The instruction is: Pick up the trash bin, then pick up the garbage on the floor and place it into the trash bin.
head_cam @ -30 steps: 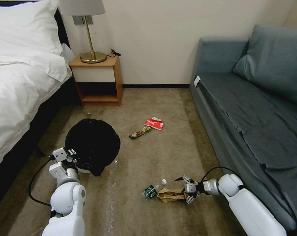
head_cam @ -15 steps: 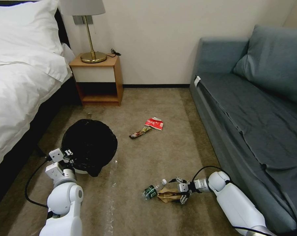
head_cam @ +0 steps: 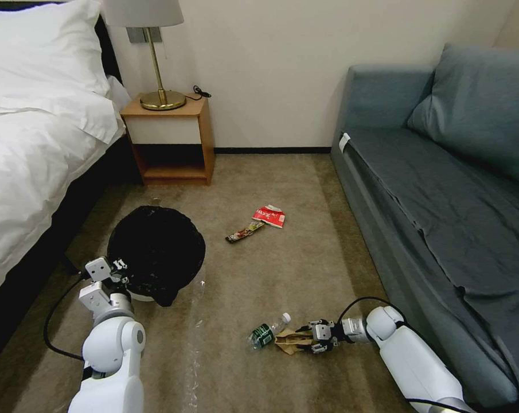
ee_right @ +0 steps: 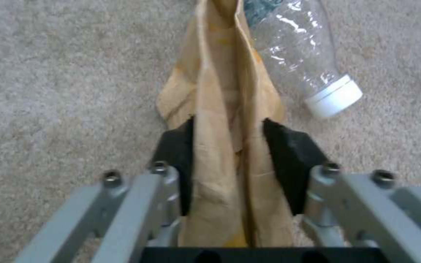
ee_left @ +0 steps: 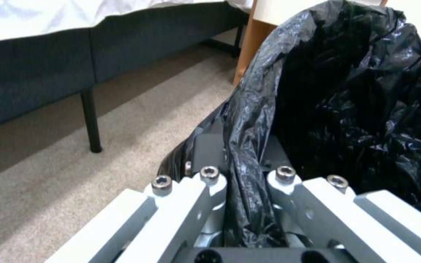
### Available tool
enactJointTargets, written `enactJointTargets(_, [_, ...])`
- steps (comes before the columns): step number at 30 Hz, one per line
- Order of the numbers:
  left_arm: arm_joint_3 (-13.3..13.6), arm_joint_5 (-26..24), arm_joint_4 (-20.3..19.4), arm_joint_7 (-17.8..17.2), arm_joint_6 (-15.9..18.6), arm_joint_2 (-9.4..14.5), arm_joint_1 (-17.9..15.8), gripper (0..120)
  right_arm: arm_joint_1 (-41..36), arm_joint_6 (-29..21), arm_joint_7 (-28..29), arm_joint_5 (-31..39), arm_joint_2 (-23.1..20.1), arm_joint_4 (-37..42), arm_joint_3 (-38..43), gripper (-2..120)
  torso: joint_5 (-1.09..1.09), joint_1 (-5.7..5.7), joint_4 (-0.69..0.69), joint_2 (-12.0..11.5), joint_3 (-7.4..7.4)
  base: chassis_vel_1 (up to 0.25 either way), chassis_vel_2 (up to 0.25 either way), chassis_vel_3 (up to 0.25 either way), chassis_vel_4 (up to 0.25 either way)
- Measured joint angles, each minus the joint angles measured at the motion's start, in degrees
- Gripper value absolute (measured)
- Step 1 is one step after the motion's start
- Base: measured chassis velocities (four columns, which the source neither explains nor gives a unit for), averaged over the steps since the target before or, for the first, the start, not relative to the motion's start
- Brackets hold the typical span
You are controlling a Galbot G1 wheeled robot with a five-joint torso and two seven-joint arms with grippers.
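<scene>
low by the sofa edge, right claw [head_cam: 315,337] is closing on the paper bag [ee_right: 225,146]; left claw [ee_left: 242,175] grips the bin's rim [ee_left: 249,109].

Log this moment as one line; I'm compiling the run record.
left gripper: shut on trash bin rim | right gripper: closing on brown paper bag, on carpet | bottle: beside bag

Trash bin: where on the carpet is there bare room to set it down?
Bare carpet lies between the trash bin, the snack wrapper and the sofa, and also ahead of the nightstand. It is crowded near the right end effector, which is closing on the brown paper bag beside the bottle.
</scene>
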Motion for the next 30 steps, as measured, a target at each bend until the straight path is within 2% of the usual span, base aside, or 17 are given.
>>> enactJointTargets(1, [0.2, 0.0, 0.1, 0.0, 0.0, 0.0, 0.0, 4, -0.2, 0.0, 0.0, 0.1, 0.0, -0.1, 0.3, 27, 0.01, 0.00, -0.01, 0.0, 0.00, 0.000, 0.000, 0.000, 0.000])
enactJointTargets(5, [0.5, 0.1, 0.2, 0.0, 0.0, -0.1, -0.2, 4, -0.4, 0.0, 0.1, 0.1, 0.0, -0.5, 0.9, 19, 0.00, 0.00, -0.01, 0.0, 0.00, 0.000, 0.000, 0.000, 0.000])
enactJointTargets(7, [1.1, 0.2, 0.3, -0.1, 0.0, -0.2, -0.4, 4, -1.1, 0.1, 0.1, 0.2, -0.2, -0.5, 1.6, 5, 0.02, 0.00, 0.00, 0.0, 0.00, 0.000, 0.000, 0.000, 0.000])
enactJointTargets(8, [1.3, 0.2, 0.4, -0.1, 0.0, -0.2, -0.4, 4, -1.3, 0.1, 0.2, 0.3, -0.3, -0.4, 1.7, 3, 0.01, 0.00, -0.01, 0.0, 0.00, 0.000, 0.000, 0.000, 0.000])
enactJointTargets(10, [1.7, 0.3, 0.6, -0.1, 0.0, -0.2, -0.4, 4, -1.8, 0.2, 0.2, 0.3, -0.4, -0.1, 2.0, 0, 0.01, 0.00, -0.01, 0.0, 0.00, 0.000, 0.000, 0.000, 0.000])
enactJointTargets(19, [3.2, 0.6, 0.8, -0.6, -0.1, -0.4, -0.4, 4, -2.6, 0.6, 1.6, 1.6, -0.6, 0.5, 3.2, 0, -0.01, 0.00, -0.02, 0.0, 0.00, 0.000, 0.000, 0.000, 0.000])
enactJointTargets(21, [3.3, 0.6, 0.6, -0.7, -0.1, -0.4, -0.3, 4, -2.5, -0.2, 3.8, 6.6, -0.7, 1.0, 3.1, 0, 0.01, 0.00, -0.02, 0.0, 0.00, 0.000, 0.000, 0.000, 0.000])
enactJointTargets(22, [3.3, 0.6, 0.6, -0.7, -0.1, -0.4, -0.3, 4, -2.5, -0.2, 3.8, 6.6, -0.7, 1.0, 3.1, 0, 0.01, 0.00, -0.02, 0.0, 0.00, 0.000, 0.000, 0.000, 0.000])
enactJointTargets(23, [3.3, 0.5, 0.5, -0.7, -0.1, -0.4, -0.3, 4, -2.5, -1.0, 5.9, 10.5, -1.1, 2.3, 2.7, 0, 0.01, 0.00, -0.01, 0.0, 0.00, 0.000, 0.000, 0.000, 0.000])
enactJointTargets(24, [3.3, 0.5, 0.5, -0.7, -0.1, -0.4, -0.3, 4, -2.5, -1.0, 5.9, 10.5, -1.1, 2.3, 2.7, 0, 0.01, 0.00, -0.01, 0.0, 0.00, 0.000, 0.000, 0.000, 0.000])
enactJointTargets(25, [3.5, 0.4, 0.5, -0.8, -0.1, -0.4, -0.5, 4, -2.4, -2.2, 8.0, 15.3, -1.7, 4.3, 2.3, 0, 0.01, 0.00, -0.01, 0.0, 0.00, 0.000, 0.000, 0.000, 0.000])
enactJointTargets(26, [3.5, 0.4, 0.5, -0.8, -0.1, -0.4, -0.5, 4, -2.4, -2.2, 8.0, 15.3, -1.7, 4.3, 2.3, 0, 0.01, 0.00, -0.01, 0.0, 0.00, 0.000, 0.000, 0.000, 0.000])
enactJointTargets(28, [3.8, 0.3, 0.7, -0.8, -0.1, -0.4, -0.7, 4, -1.6, -4.3, 11.9, 22.8, -2.3, 7.8, 1.6, 0, 0.01, 0.00, -0.04, 0.0, 0.00, 0.000, 0.000, 0.000, 0.000])
enactJointTargets(29, [4.1, 0.2, 1.2, -0.8, -0.1, -0.4, -0.7, 4, -0.4, -5.8, 16.0, 27.5, -2.5, 11.0, 0.6, 0, -0.01, 0.00, -0.03, 0.0, 0.00, 0.000, 0.000, 0.000, 0.000])
enactJointTargets(30, [4.1, 0.2, 1.2, -0.8, -0.1, -0.4, -0.7, 4, -0.4, -5.8, 16.0, 27.5, -2.5, 11.0, 0.6, 0, -0.01, 0.00, -0.03, 0.0, 0.00, 0.000, 0.000, 0.000, 0.000])
